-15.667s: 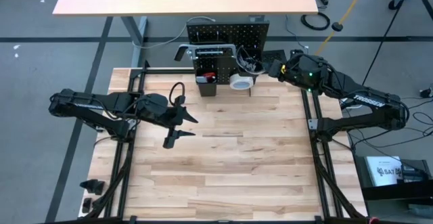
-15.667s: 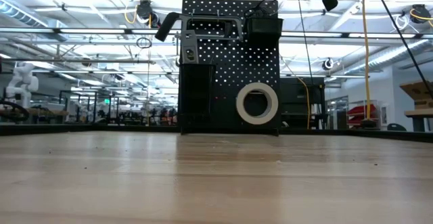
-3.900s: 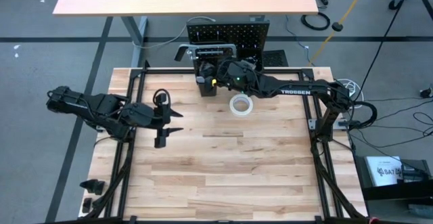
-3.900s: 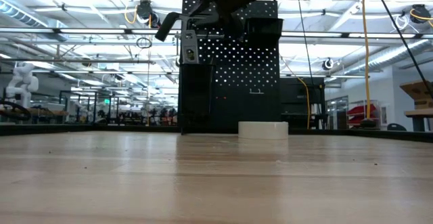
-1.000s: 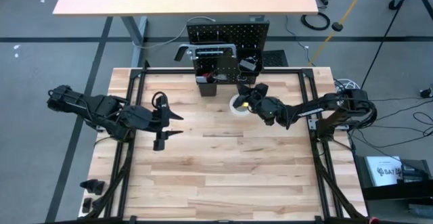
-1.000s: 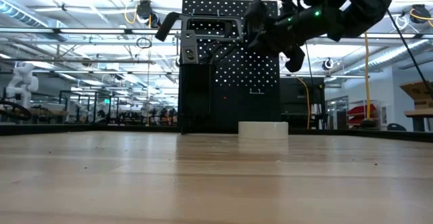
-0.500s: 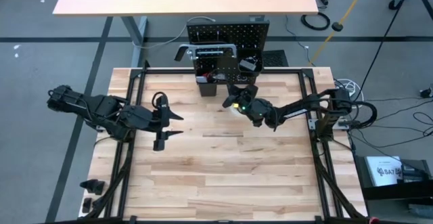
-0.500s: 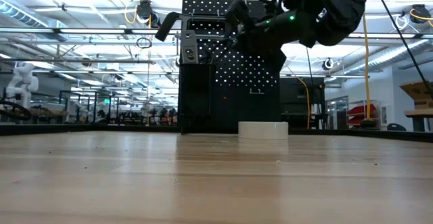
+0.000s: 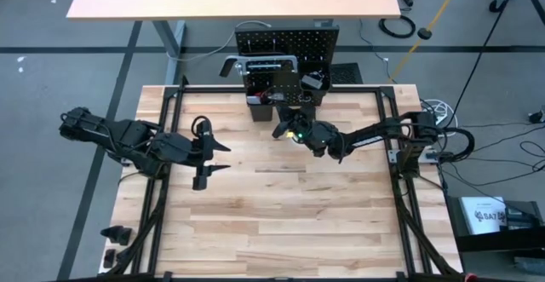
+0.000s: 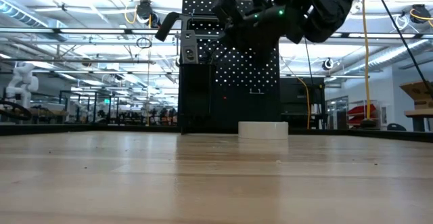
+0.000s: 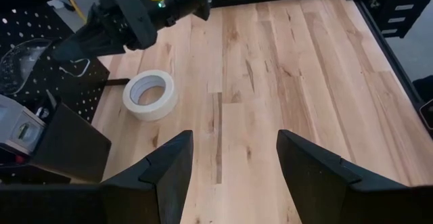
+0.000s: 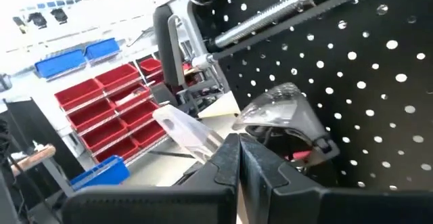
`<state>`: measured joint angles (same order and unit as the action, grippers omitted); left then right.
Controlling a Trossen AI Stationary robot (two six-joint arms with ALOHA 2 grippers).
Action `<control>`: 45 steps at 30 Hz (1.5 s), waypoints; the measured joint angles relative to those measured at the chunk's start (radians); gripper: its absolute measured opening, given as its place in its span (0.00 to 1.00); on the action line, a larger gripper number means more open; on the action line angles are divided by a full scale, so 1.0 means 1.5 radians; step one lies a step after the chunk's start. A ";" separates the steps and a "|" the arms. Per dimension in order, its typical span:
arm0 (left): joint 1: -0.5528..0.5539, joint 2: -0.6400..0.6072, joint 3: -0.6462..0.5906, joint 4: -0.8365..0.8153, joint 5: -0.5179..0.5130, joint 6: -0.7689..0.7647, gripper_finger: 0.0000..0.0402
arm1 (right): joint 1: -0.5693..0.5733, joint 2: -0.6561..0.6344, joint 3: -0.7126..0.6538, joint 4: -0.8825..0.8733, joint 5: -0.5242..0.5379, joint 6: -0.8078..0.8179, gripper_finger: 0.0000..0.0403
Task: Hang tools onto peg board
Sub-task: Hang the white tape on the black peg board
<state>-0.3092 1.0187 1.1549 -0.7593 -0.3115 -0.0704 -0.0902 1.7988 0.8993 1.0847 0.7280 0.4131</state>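
Right gripper clenched, empty, close before peg board; risk: knocking hung tools. White tape roll lies flat, unhung. Left gripper parted, empty, waiting left.

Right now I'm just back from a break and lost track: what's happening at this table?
The robot is hanging tools on the peg board at the table's far edge. The right gripper, fingers shut and empty, hovers in front of the board beside the white tape roll, which lies flat on the tabletop rather than on a hook. The left gripper waits open over the left side of the table, holding nothing. A grey hacksaw already hangs on the board.
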 joint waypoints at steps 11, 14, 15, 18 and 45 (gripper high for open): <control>0.000 0.000 0.000 -0.011 0.001 -0.002 0.55 | 0.044 -0.028 0.002 -0.186 0.005 0.021 0.00; 0.000 0.000 0.000 -0.014 0.001 -0.001 0.55 | 0.073 -0.054 0.002 -0.259 0.004 0.004 0.00; 0.000 0.000 0.000 -0.014 0.001 -0.002 0.55 | 0.082 -0.068 0.002 -0.301 0.004 0.000 0.00; 0.000 0.000 0.000 -0.017 0.001 -0.001 0.55 | 0.103 -0.124 0.002 -0.506 0.001 0.028 0.00; 0.000 0.000 0.000 -0.001 -0.003 0.004 0.55 | -0.068 -0.151 0.001 -1.048 -0.104 0.404 0.52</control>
<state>-0.3092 1.0191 1.1549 -0.7601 -0.3153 -0.0650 -0.1929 1.5730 0.9012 -0.4872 0.5717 1.0191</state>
